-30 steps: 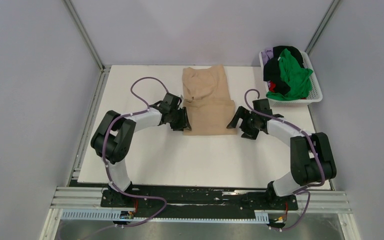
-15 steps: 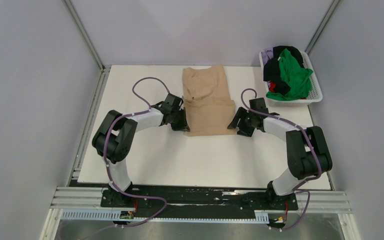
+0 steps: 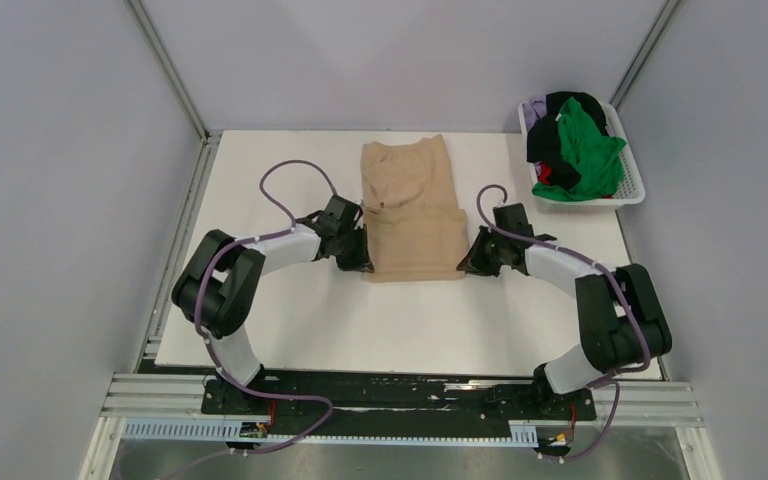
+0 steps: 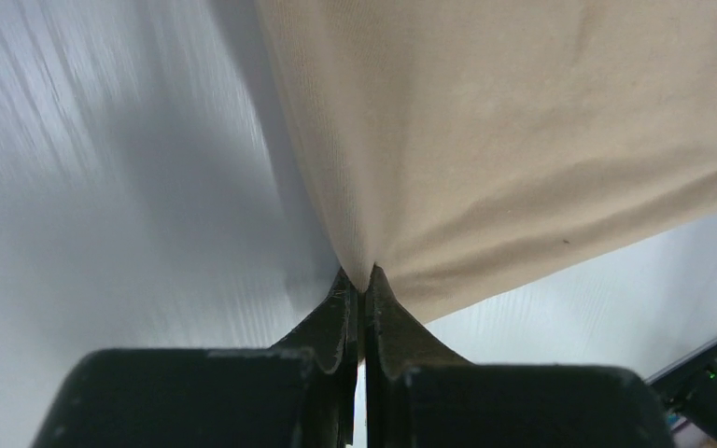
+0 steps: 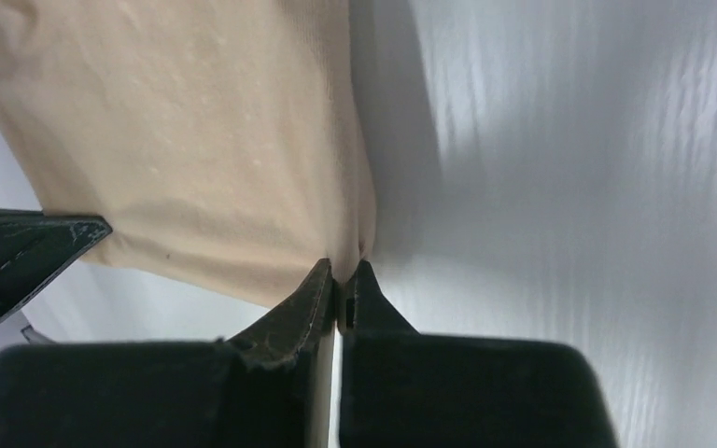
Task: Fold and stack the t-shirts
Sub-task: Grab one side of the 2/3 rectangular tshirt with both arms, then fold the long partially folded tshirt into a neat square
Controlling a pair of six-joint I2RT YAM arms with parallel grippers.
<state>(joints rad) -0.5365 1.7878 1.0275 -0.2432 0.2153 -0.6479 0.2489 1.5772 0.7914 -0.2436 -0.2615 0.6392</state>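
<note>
A tan-beige t-shirt (image 3: 412,210) lies folded into a long strip on the white table (image 3: 360,320). My left gripper (image 3: 362,258) is shut on its near left corner, and the left wrist view shows the cloth (image 4: 523,131) pinched between the closed jaws (image 4: 364,278). My right gripper (image 3: 468,262) is shut on the near right corner, the cloth (image 5: 196,140) caught in its tips (image 5: 341,271). Green (image 3: 585,150), black (image 3: 560,110), red and pale purple (image 3: 534,108) t-shirts are heaped in the basket.
The white latticed basket (image 3: 632,178) stands at the table's far right corner. Grey walls enclose the table on three sides. The arm bases sit on a black rail (image 3: 400,400) at the near edge.
Both grippers moved in onto the tan shirt's near corners and closed on them, the left first. The shirt's near edge has been drawn slightly towards the bases.
</note>
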